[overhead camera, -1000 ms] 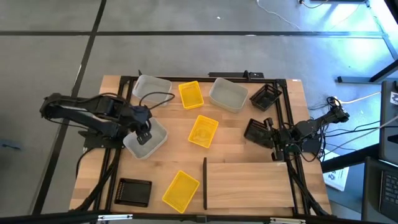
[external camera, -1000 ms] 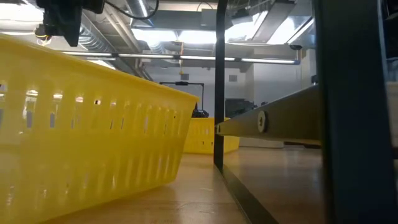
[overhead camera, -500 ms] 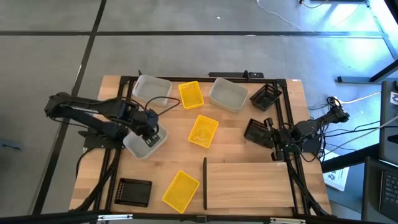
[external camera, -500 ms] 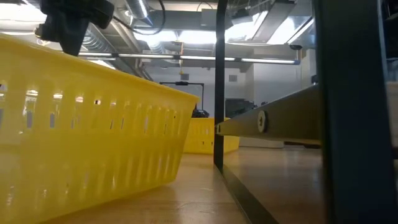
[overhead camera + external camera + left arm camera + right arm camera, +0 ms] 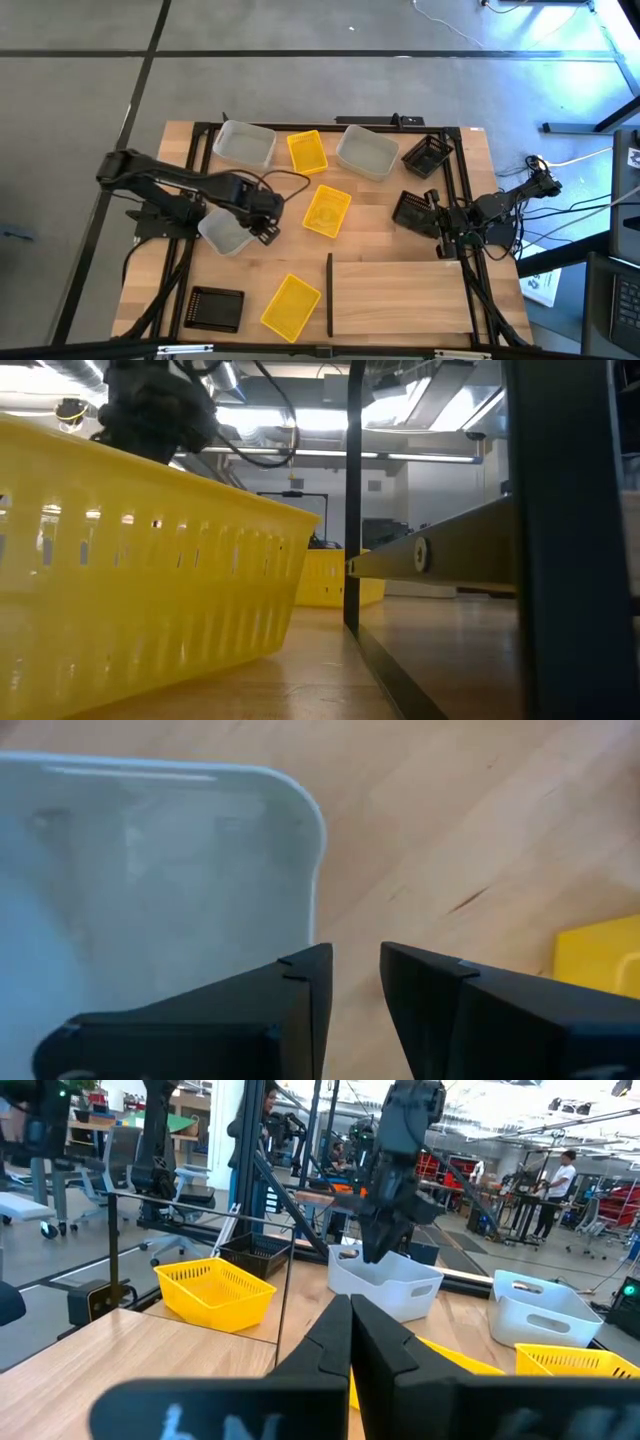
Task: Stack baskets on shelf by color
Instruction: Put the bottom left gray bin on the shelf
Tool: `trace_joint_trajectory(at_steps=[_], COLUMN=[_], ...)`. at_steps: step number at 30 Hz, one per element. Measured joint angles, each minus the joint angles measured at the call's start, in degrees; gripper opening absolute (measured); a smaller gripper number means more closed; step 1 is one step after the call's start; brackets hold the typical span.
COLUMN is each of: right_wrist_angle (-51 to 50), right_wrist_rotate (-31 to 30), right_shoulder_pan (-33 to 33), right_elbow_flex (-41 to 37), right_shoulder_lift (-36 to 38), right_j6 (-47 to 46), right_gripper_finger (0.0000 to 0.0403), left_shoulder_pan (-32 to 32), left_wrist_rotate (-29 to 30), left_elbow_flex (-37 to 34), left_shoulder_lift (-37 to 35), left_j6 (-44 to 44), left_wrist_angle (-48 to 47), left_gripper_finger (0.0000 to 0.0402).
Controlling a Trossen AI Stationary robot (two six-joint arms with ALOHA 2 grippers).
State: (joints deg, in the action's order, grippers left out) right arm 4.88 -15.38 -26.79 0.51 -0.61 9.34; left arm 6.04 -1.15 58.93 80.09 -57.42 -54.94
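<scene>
The left gripper (image 5: 268,228) hangs over the right edge of a translucent grey-white basket (image 5: 224,233) on the left part of the table (image 5: 480,180). In the left wrist view its 2 fingers (image 5: 300,1000) stand a little apart, with only a narrow gap between them, and they grasp nothing; the basket's rounded corner (image 5: 300,810) lies just beside them and bare wood shows through the gap.

The right gripper (image 5: 437,222) waits at the right side of the table, close to a black basket (image 5: 412,211), with its fingers (image 5: 345,1345) pressed together and empty.

The shelf (image 5: 400,296) (the pale panel with a thin dark divider (image 5: 329,293) at its left edge) lies at the near right of the table, and no basket is on it. Of the 9 baskets, 2 more grey-white ones (image 5: 245,144) (image 5: 366,152) sit at the far side, with 1 yellow basket (image 5: 307,152) between them. A second yellow basket (image 5: 327,210) is in the middle, and the third (image 5: 291,306) lies near the divider, filling the low view (image 5: 140,560). Another black basket (image 5: 427,154) sits at the far right, and the last black one (image 5: 216,308) is at the near left.
</scene>
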Motion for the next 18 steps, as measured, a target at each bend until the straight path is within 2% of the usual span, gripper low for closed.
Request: trace_joint_trajectory(at_steps=[5,18], right_wrist_angle=[0.0,-0.4], right_wrist_rotate=[0.0,0.0], right_shoulder_pan=[0.0,0.0], right_elbow_flex=[0.0,0.0], right_shoulder_lift=[0.0,0.0], right_j6=[0.0,0.0], right_gripper_finger=[0.0,0.0], left_shoulder_pan=[0.0,0.0], left_wrist_rotate=[3.0,4.1], left_elbow_flex=[0.0,0.0], left_shoulder_lift=[3.8,7.5], left_j6=[2.3,4.1], left_wrist_angle=[-0.1,2.0], left_gripper_finger=[0.008,0.008])
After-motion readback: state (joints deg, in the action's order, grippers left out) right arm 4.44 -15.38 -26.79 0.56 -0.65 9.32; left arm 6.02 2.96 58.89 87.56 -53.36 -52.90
